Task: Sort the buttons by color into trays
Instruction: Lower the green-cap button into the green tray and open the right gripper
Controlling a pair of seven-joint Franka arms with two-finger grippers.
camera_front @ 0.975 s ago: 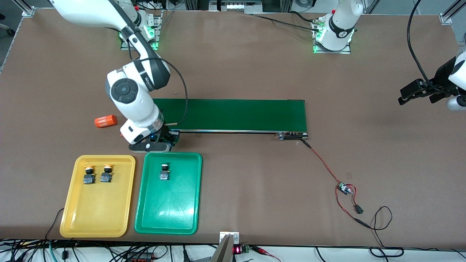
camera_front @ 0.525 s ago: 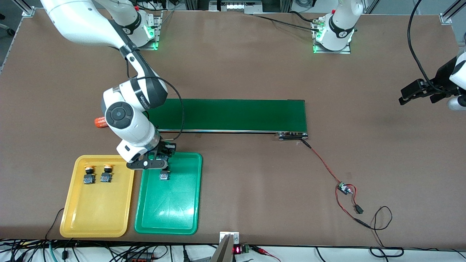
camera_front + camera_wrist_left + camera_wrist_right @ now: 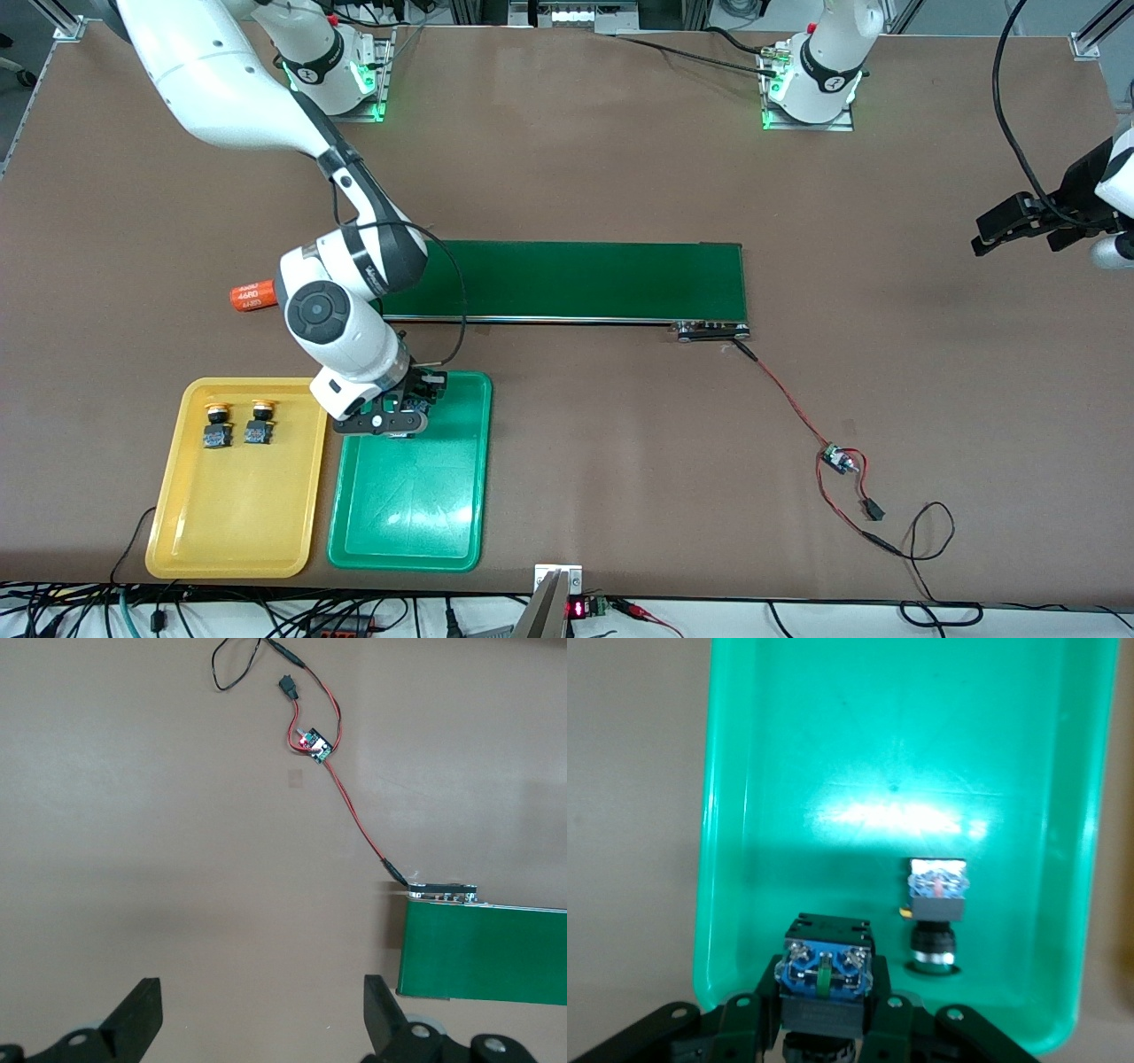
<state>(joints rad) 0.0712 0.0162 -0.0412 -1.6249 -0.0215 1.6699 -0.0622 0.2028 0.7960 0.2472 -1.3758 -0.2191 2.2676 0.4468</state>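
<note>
The right gripper (image 3: 391, 424) hung over the green tray (image 3: 409, 523), clamped on a button (image 3: 824, 969) — its cap hidden. Another button (image 3: 935, 913) lay in that tray beside it. Two yellow buttons (image 3: 236, 423) sat in the yellow tray (image 3: 229, 523). The left gripper (image 3: 257, 1014) waited, fingers spread, over the table (image 3: 930, 372) at its arm's end.

I see the yellow tray (image 3: 237, 523) and the green tray (image 3: 416, 523) lying flat side by side on the desk, the yellow one toward the right arm's end. Two yellow-capped buttons (image 3: 237, 425) lie side by side in the yellow tray's end nearest the bases. My right claw (image 3: 822, 1032) grips one black-and-blue button (image 3: 824, 979) above the green tray, where another green-capped button (image 3: 935, 912) lies on its side.
</note>
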